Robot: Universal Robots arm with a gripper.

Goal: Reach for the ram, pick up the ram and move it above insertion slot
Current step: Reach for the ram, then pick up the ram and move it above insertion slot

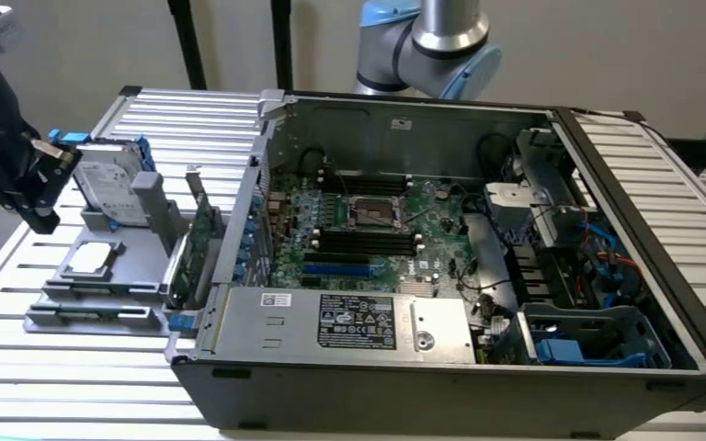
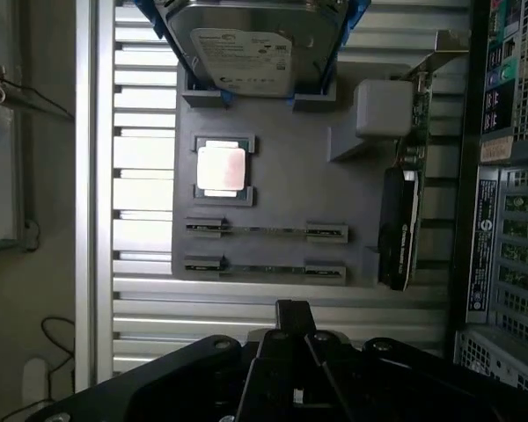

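Ram point(image 2: 266, 230) slotted in grey tray point(image 2: 282, 176), wrist view, jaws closed nearby

My bench point(image 1: 47, 367) looks like ribbed pale metal with a dull sheen. The holder point(image 2: 282, 176) on it seems matt grey plastic. The hard drive point(image 2: 242, 44) has a smooth, shiny metal lid, the processor point(image 2: 222, 167) a satin metal cap. The hand point(image 2: 290, 315) is matt black.

Slatted silver aluminium table point(image 1: 71, 367) carries a flat grey plastic parts holder point(image 1: 96, 317); just beside it, an open black computer case point(image 1: 451, 390).
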